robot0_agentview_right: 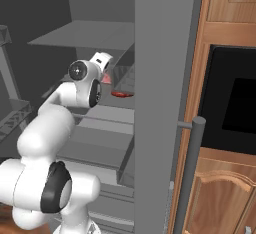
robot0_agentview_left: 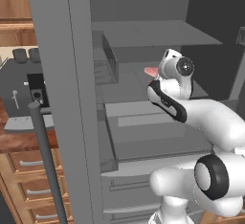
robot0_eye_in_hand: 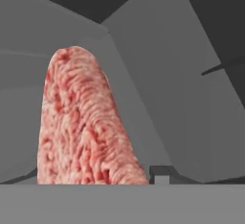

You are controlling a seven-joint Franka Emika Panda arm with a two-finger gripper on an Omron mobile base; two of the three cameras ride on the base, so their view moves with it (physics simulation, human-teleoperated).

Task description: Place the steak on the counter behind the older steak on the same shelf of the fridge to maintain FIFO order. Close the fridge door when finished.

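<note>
My gripper (robot0_agentview_left: 157, 69) reaches into the open fridge (robot0_agentview_left: 143, 36) at middle-shelf height and is shut on the steak (robot0_eye_in_hand: 81, 122). This pale pink slab with red streaks stands up large in the hand view, beside one dark fingertip (robot0_eye_in_hand: 160, 174). In the left base view the steak (robot0_agentview_left: 151, 71) pokes out to the left of the white hand. A darker red older steak (robot0_agentview_right: 121, 94) lies on the same shelf, just right of the held steak (robot0_agentview_right: 106, 78). A strip of the reddish-brown counter (robot0_agentview_left: 24, 140) runs left of the fridge.
The open grey fridge door (robot0_agentview_left: 62, 84) with its bar handle (robot0_agentview_left: 45, 161) stands close on the left, and the other door (robot0_agentview_right: 160, 88) on the right. A wire bin (robot0_agentview_left: 106, 65) sits inside. A glass shelf (robot0_agentview_left: 153, 34) hangs above the hand, with drawers (robot0_agentview_left: 143, 122) below.
</note>
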